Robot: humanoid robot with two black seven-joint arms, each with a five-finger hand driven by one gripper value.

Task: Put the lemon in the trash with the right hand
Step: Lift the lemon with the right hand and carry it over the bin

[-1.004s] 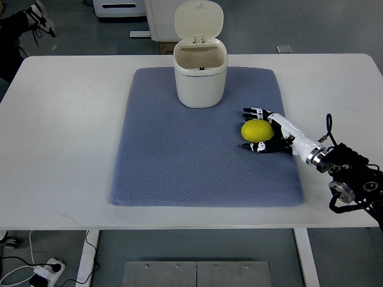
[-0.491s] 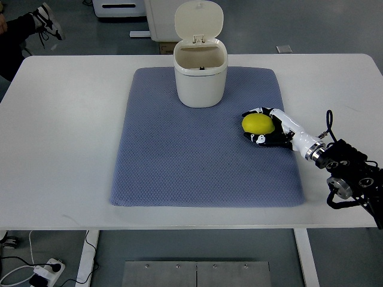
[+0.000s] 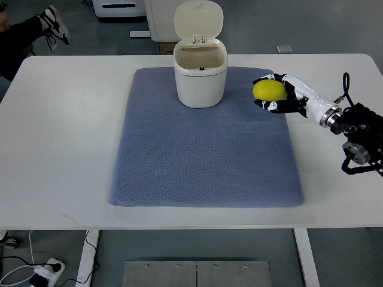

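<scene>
right hand [image 3: 276,95]: fingers curled around the lemon [image 3: 268,90], gripping it | lemon: up off the blue mat [image 3: 203,155], over its far right corner, just right of the trash bin [image 3: 200,75] | bin: lid flipped open, sitting on the mat's far edge | counter [image 3: 66,149]: white | left arm: nowhere in shot

Robot lab: white test table [image 3: 66,149], grey floor [image 3: 281,24], power strip [image 3: 46,270], equipment cabinets [image 3: 119,7].
</scene>
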